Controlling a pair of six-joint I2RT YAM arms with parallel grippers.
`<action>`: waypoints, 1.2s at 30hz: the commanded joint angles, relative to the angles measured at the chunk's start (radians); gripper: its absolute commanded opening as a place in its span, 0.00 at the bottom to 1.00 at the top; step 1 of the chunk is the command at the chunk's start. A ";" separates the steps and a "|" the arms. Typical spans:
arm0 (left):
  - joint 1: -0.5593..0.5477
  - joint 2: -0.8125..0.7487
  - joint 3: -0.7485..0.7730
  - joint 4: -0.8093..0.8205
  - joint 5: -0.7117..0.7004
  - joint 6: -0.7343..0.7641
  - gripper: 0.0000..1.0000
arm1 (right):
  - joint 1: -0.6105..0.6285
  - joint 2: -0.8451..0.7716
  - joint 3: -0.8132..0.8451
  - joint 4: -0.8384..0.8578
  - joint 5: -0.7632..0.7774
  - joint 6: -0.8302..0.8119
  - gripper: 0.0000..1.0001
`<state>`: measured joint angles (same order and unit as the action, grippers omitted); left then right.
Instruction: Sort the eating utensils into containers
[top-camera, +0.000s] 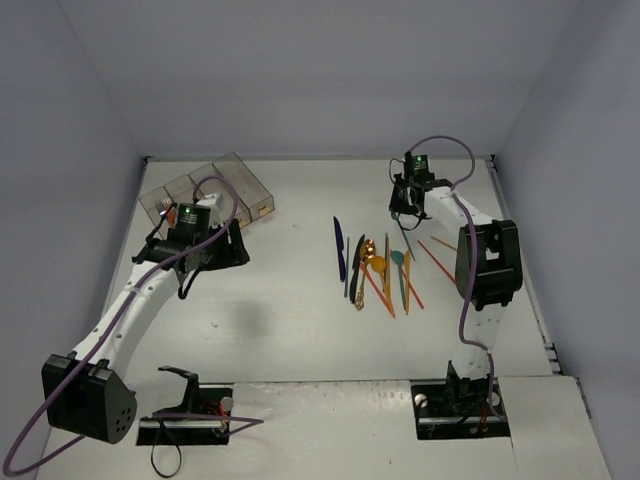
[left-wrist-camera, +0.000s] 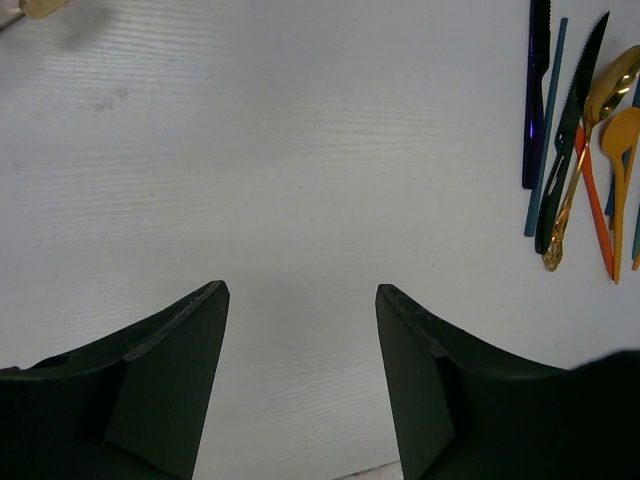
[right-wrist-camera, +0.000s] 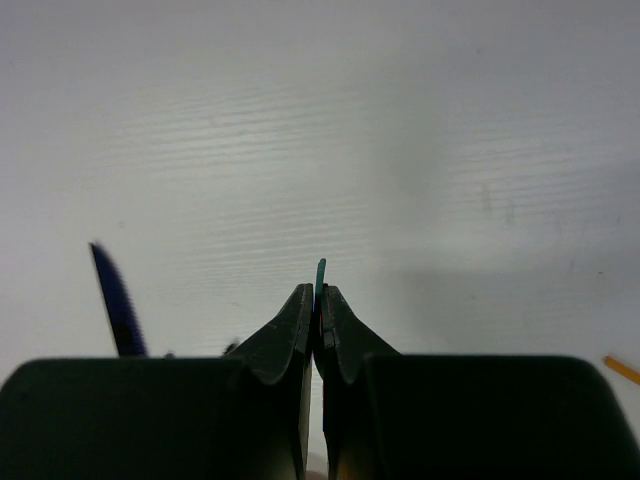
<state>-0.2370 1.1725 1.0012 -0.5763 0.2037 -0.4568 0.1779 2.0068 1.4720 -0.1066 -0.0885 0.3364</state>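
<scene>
Barely started: right gripper (right-wrist-camera: 318, 296) pinched shut on the tip of a teal utensil (right-wrist-camera: 320, 268), possibly a handle, left gripper (left-wrist-camera: 300, 295) half-spread and empty near the containers (top-camera: 255, 190), other utensils (top-camera: 375, 268) piled on the table (top-camera: 290, 330), a few visibly binned.

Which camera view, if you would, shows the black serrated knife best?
Left wrist view: the black serrated knife shows its toothed edge clearly. Top external shows only a thin dark sliver; the right wrist view shows no sure trace.
</scene>
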 joint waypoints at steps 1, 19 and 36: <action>-0.022 -0.016 0.061 0.048 0.062 -0.042 0.57 | 0.059 -0.045 0.105 0.023 -0.032 0.066 0.00; -0.334 0.107 0.126 0.590 0.099 -0.296 0.58 | 0.383 -0.435 -0.087 0.365 0.006 0.394 0.00; -0.450 0.254 0.254 0.619 0.019 -0.254 0.60 | 0.413 -0.555 -0.220 0.461 0.001 0.510 0.00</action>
<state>-0.6717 1.4062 1.1801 -0.0218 0.2470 -0.7247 0.5842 1.5238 1.2523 0.2373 -0.1017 0.8090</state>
